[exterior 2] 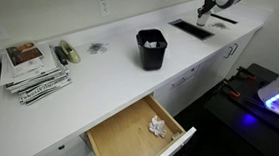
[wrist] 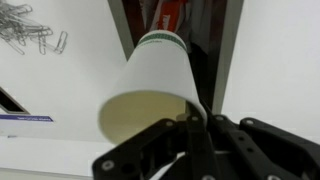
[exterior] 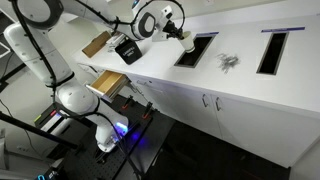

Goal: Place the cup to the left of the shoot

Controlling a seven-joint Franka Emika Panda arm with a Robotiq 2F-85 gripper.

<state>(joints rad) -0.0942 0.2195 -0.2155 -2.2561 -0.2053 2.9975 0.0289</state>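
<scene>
A white paper cup [wrist: 150, 85] with a green band lies tilted in my gripper [wrist: 190, 125], which is shut on the cup's rim wall. Its open mouth faces the wrist camera. Right behind the cup is the dark rectangular chute opening [wrist: 215, 40] in the white counter. In an exterior view my gripper [exterior: 172, 25] holds the cup [exterior: 185, 42] just above the counter, at the near end of the chute [exterior: 195, 50]. In an exterior view my gripper [exterior 2: 206, 11] hovers over the chute [exterior 2: 191, 28] at the far end of the counter.
Paper clips [wrist: 30, 30] lie on the counter beside the chute [exterior: 228, 62]. A second slot [exterior: 272, 50] is further along. A black bin [exterior 2: 151, 49], magazines [exterior 2: 33, 68] and an open drawer [exterior 2: 139, 136] show along the counter.
</scene>
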